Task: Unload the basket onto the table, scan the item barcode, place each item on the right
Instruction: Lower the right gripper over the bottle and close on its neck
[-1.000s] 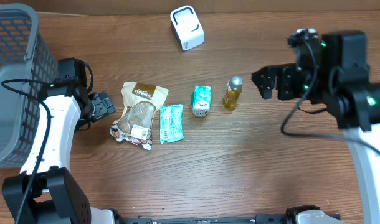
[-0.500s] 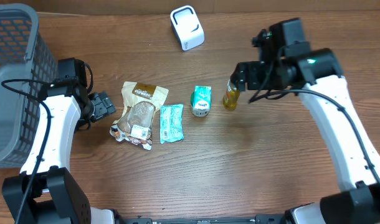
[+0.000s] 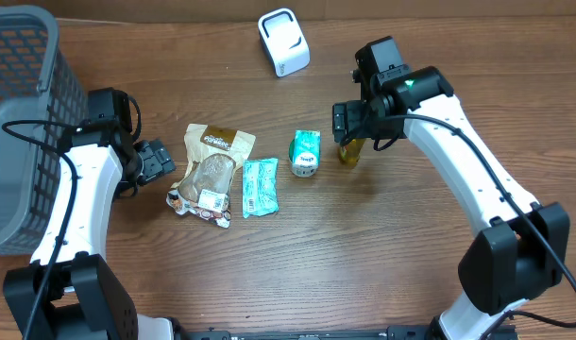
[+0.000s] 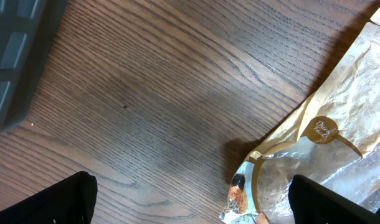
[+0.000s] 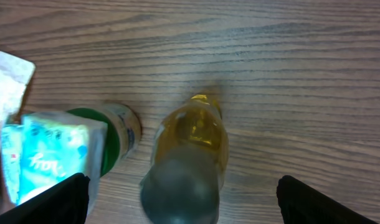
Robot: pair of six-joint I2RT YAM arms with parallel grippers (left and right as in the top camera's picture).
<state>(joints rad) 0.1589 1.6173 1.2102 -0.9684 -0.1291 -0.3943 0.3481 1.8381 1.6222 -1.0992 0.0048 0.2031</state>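
The bottle stood upright on the table, and all positions below were taken from it in the overhead view. The right gripper hung directly over its cap, fingers released and spread wide, one at each side with clear room between finger and bottle. Just left of the bottle lay a green can, near but apart, with a narrow strip of bare wood between their edges. Further left lay a teal packet, then a brown bag, their edges touching or nearly so. The scanner sat up and to the left of the bottle, well apart. Below and right of the bottle the wood was bare. Far left, just beside the bag's edge, the left gripper rested with fingers released, holding nothing; the basket stood beyond it.
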